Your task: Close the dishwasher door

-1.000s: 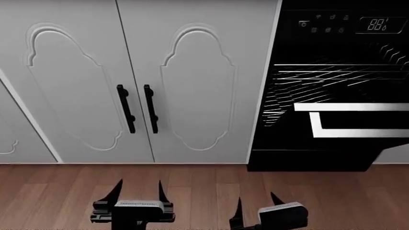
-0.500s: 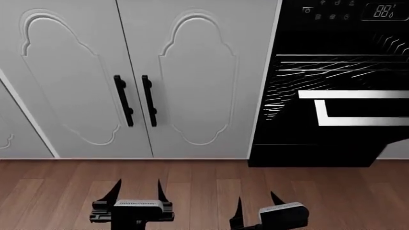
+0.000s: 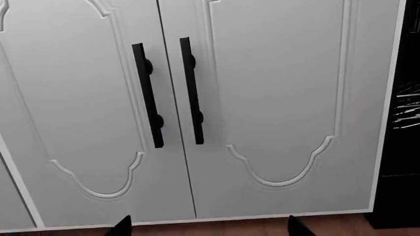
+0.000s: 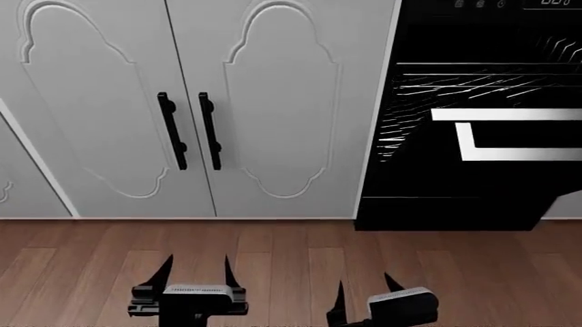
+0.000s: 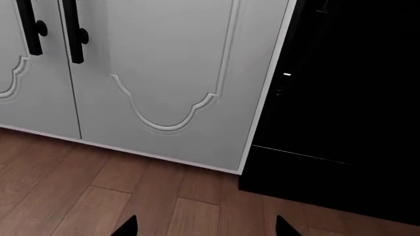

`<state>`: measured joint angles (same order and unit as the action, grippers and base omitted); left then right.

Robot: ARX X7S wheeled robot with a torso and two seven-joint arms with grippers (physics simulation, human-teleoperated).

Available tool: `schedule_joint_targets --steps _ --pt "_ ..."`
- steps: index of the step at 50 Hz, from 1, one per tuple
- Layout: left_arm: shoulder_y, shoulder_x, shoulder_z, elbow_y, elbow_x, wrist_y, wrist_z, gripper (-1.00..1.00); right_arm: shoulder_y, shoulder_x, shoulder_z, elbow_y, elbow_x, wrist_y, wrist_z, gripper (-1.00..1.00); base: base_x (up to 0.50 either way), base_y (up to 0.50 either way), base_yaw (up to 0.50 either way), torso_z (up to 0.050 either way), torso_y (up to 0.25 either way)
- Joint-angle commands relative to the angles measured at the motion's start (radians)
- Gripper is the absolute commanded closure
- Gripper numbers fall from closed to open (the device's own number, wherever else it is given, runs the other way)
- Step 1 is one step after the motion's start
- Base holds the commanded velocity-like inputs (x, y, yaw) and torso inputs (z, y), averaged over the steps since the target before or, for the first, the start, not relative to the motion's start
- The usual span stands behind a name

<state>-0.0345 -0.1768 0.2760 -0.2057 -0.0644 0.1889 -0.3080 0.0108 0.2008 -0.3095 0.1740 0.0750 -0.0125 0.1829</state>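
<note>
Here we face a run of pale grey cabinet doors [image 4: 272, 102] with two black bar handles [image 4: 189, 131] side by side at their meeting edges, and the black dishwasher [image 4: 473, 197] stands just to their right. The dishwasher door [image 4: 509, 133] is hanging partly open at the upper right of the head view: its silver-white edge strip shows as a bright horizontal band with a bracket shape below, and the wire racks [image 4: 437, 88] are visible behind and above it. Both arms sit low over the wooden floor [image 4: 291, 259], well apart from the dishwasher door. Our left gripper [image 4: 197, 267] points toward the cabinet doors with its two dark fingers spread and nothing between them; the left wrist view confirms only the fingertips at the frame edge, facing the handles. Our right gripper [image 4: 364, 289] is likewise spread and empty, and the right wrist view shows it aimed at the seam where the cabinet meets the dishwasher's black lower panel
</note>
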Motion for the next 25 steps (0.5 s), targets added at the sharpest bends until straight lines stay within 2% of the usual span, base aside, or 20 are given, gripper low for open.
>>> schedule_joint_targets --steps 1,25 --pt "-0.002 -0.003 0.007 -0.004 0.001 0.001 -0.008 -1.0 0.004 0.003 -0.003 -0.001 0.011 0.002 0.001 -1.0 0.0 0.0 0.0 -0.05 0.0" --pt "-0.006 -0.011 0.019 -0.012 -0.002 0.006 -0.023 -1.0 0.009 0.007 -0.012 0.008 0.019 0.0 0.012 -1.0 0.0 0.0 0.0 -0.05 0.0"
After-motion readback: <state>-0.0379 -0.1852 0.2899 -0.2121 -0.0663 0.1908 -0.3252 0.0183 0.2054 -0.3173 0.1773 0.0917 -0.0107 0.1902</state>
